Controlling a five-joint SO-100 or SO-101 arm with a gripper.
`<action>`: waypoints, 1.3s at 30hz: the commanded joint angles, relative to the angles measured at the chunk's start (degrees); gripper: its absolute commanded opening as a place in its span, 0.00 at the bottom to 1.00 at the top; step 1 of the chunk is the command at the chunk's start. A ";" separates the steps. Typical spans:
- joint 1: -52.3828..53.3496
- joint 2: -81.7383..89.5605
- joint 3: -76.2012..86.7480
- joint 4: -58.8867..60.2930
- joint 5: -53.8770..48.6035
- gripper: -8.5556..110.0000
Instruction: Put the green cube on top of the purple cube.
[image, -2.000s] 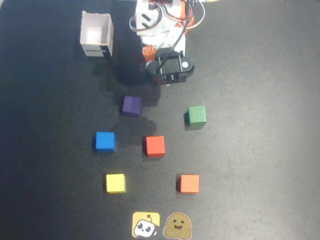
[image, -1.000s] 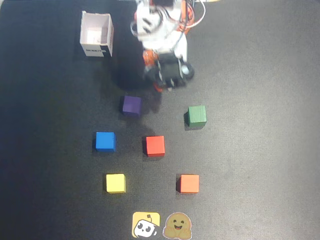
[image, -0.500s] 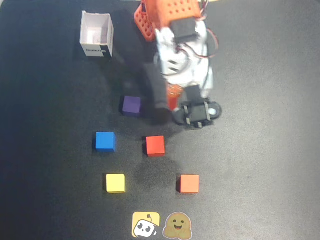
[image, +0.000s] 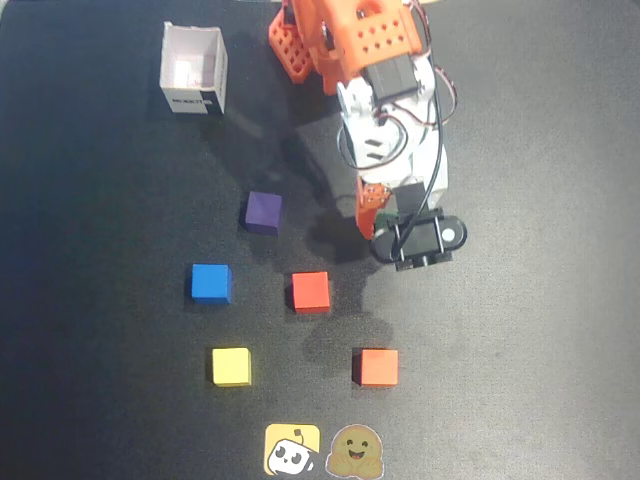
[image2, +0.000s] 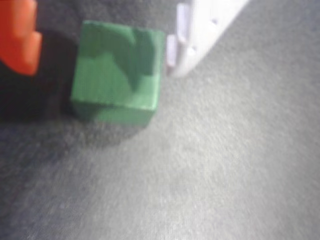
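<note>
In the wrist view the green cube (image2: 117, 75) rests on the dark mat between my fingers. My gripper (image2: 100, 60) is open around it. The orange finger (image2: 17, 35) stands a gap away on the cube's left, and the white finger (image2: 200, 30) is right next to its right side. In the overhead view the gripper (image: 385, 215) hangs over the spot where the green cube lies and hides it. The purple cube (image: 263, 212) sits apart on the mat, to the left of the gripper.
Other cubes lie on the black mat (image: 540, 330): blue (image: 210, 283), red (image: 310, 291), yellow (image: 231, 366), orange (image: 378, 366). A white open box (image: 193, 68) stands at the top left. Two stickers (image: 292, 448) sit at the bottom edge.
The arm has unfolded from its base and reached down the overhead view to the right, ending over the green cube and covering it. No cube has moved.
</note>
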 joint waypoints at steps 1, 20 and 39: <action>-0.53 -1.05 0.00 -1.49 0.70 0.24; -1.14 -5.89 7.03 -12.39 2.64 0.24; -0.53 -10.28 7.12 -15.82 5.98 0.14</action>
